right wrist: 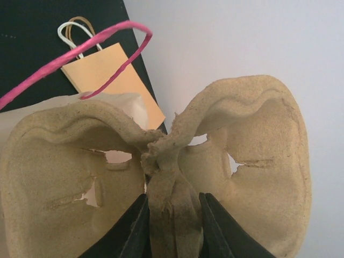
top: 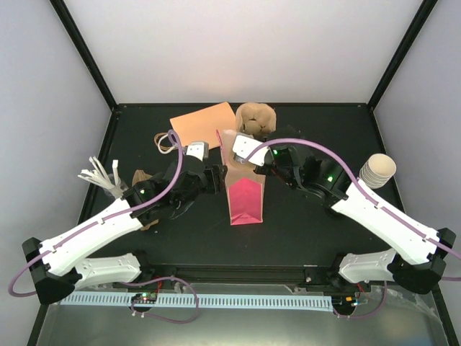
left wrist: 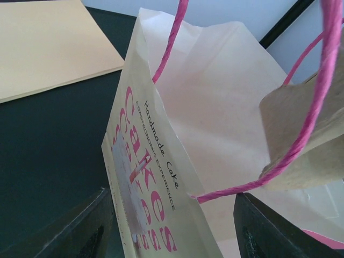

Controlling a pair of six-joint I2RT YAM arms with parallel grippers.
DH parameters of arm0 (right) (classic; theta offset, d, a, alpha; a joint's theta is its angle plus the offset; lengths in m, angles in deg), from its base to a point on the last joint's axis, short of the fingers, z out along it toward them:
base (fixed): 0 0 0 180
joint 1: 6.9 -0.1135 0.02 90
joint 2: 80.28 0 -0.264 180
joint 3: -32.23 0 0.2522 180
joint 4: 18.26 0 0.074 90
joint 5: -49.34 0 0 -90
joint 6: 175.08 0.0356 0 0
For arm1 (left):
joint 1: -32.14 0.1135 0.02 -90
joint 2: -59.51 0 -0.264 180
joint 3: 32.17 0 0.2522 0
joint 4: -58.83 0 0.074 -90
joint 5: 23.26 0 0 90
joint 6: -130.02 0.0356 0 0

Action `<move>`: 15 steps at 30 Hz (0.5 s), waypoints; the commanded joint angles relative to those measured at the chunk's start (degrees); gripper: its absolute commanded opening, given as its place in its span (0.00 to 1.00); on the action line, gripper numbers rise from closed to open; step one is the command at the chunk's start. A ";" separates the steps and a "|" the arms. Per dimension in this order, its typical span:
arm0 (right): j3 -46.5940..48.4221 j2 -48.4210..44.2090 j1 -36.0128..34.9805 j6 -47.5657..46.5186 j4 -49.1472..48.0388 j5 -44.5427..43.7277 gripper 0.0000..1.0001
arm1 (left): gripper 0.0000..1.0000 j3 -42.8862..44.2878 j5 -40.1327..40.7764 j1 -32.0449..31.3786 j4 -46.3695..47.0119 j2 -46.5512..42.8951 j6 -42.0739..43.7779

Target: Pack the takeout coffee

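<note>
- paper bag (top: 245,193) — cream with a pink front, standing upright at the middle of the black table (top: 317,231), mouth open, pink cord handles (left wrist: 167,54), "cakes" in big pink letters on one side.
- brown moulded pulp carrier (right wrist: 252,134), two cup wells, up on edge at the paper bag's open top.
- flat orange paper bag (top: 204,124) lying at the back — its white and brown handles point left.
- bundle of thin white sticks (top: 99,175) near the table's left edge.
</note>
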 commanded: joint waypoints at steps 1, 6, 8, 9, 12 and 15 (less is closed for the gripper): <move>-1.35 0.22 -0.92 -0.57 -0.05 -2.52 0.26 | 0.64 2.90 1.67 -0.40 0.03 0.44 1.49; -1.72 0.11 -2.40 0.32 3.07 -2.38 0.26 | 0.52 3.17 3.13 -0.40 -0.99 0.55 1.25; -1.39 -0.06 -3.01 1.20 5.14 -1.35 0.26 | 0.46 3.09 3.40 -0.40 -1.06 0.38 1.47; -1.17 -0.15 -3.20 1.63 6.50 -0.38 0.26 | 0.45 3.08 3.53 -0.40 -1.13 0.36 1.57; -0.24 0.13 -3.67 3.36 11.27 2.25 0.26 | 0.37 3.24 3.38 -0.40 -1.17 0.29 2.32; 0.40 0.78 -4.28 4.83 14.88 2.71 0.26 | 0.29 3.43 2.94 -0.40 -1.47 -0.12 3.14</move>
